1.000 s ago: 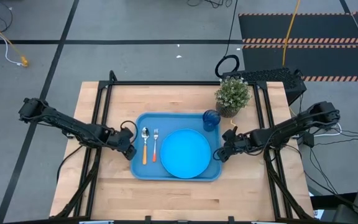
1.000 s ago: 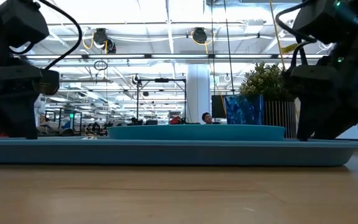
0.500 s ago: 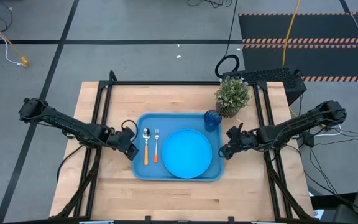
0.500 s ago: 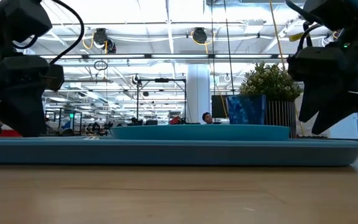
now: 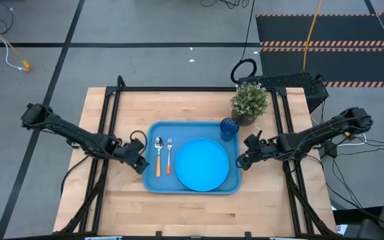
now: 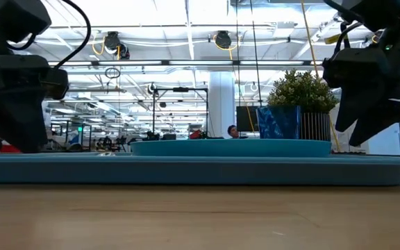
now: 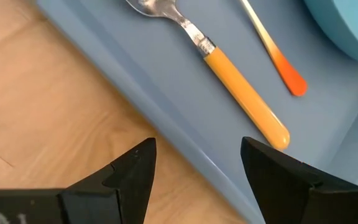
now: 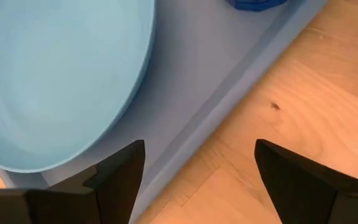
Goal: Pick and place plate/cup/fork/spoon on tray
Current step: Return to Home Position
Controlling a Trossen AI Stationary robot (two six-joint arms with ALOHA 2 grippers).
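Note:
The light-blue tray (image 5: pixel 151 180) lies in the middle of the table. On it lie the round blue plate (image 5: pixel 202 164), the dark-blue cup (image 5: pixel 228 129) upright at its far right corner, the spoon (image 5: pixel 158 155) and the fork (image 5: pixel 168 155) side by side at its left. My left gripper (image 5: pixel 140 161) is open and low at the tray's left rim (image 7: pixel 135 106), one finger on each side of it. My right gripper (image 5: pixel 241 161) is open and empty just off the tray's right rim (image 8: pixel 216 106), raised above it in the low view (image 6: pixel 370 132). My left gripper stands over the tray's left rim (image 7: pixel 166 134), near its middle, fingers slanting down from the table's left. I cannot tell whether a finger touches the rim. The tray lies flat on the table.
A potted plant (image 5: pixel 249 103) stands just behind the tray's far right corner, close to the cup. Bare wood table (image 5: pixel 192 207) lies in front of the tray and along its left and right sides.
The tray with all its things has slid a little toward the table's right edge. My right gripper has risen. My left gripper has moved a little to the right along with the tray.

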